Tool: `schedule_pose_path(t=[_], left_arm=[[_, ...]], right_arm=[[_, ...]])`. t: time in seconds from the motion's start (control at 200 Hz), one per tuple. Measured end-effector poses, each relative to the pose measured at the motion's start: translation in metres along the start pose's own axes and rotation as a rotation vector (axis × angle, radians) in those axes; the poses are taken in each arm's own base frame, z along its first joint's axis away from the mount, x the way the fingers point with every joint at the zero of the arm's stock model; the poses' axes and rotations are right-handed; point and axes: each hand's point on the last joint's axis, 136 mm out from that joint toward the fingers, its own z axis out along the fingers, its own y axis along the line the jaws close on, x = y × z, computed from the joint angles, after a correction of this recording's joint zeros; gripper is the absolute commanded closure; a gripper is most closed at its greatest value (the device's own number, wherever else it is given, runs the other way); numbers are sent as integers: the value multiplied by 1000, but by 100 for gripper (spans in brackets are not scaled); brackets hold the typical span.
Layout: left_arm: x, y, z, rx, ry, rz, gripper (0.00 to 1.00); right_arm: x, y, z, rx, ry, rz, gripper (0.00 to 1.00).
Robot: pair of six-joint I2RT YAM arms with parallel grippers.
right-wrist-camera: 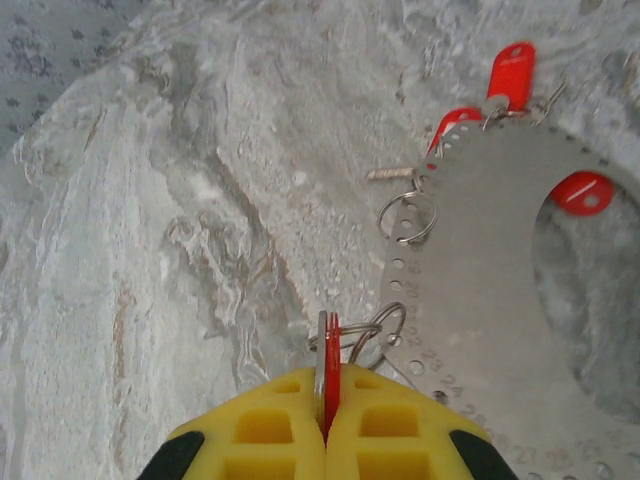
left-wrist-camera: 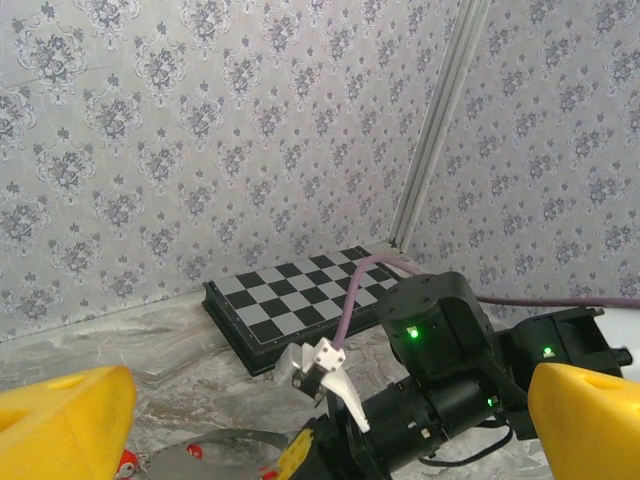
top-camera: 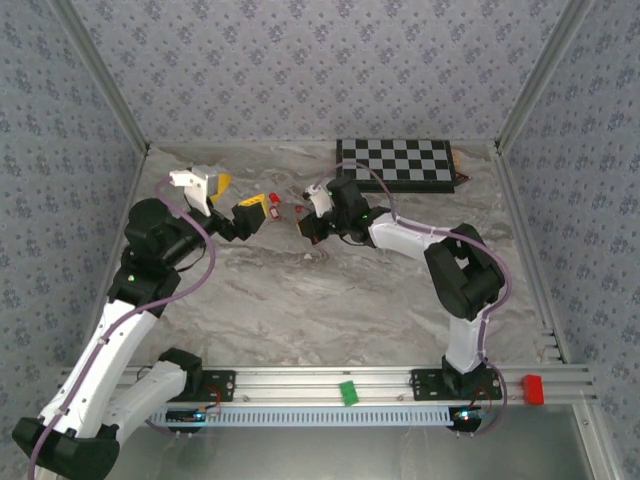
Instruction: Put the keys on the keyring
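Red-headed key, seen edge-on, pinched in right claw; left claw spread open.

A lab test booth: wallpapered panels in aluminium framing enclose a marble-look table (checkerboard lying far right), robot arms bolted to its near rail.

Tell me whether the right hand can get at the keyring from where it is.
Likely yes: the right hand, shut on a red key, sits at the near edge of the keyring, nothing in between.
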Motion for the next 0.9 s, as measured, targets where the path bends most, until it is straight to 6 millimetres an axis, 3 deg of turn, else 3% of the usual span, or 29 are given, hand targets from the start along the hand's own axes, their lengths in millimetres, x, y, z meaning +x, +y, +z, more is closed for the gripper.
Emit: schedule_pose_path(t=[0.34,0.65,0.905], left_arm=[[2,0,0,0,3,-9,0],[6,1,2,3,5,-24,1],[5,1,2,4,-1,-26,0]], right_arm=[[50,9,1,14,166,72,100],[113,12,-6,55,334,159,100],[135,22,-11,74,398,209,100]])
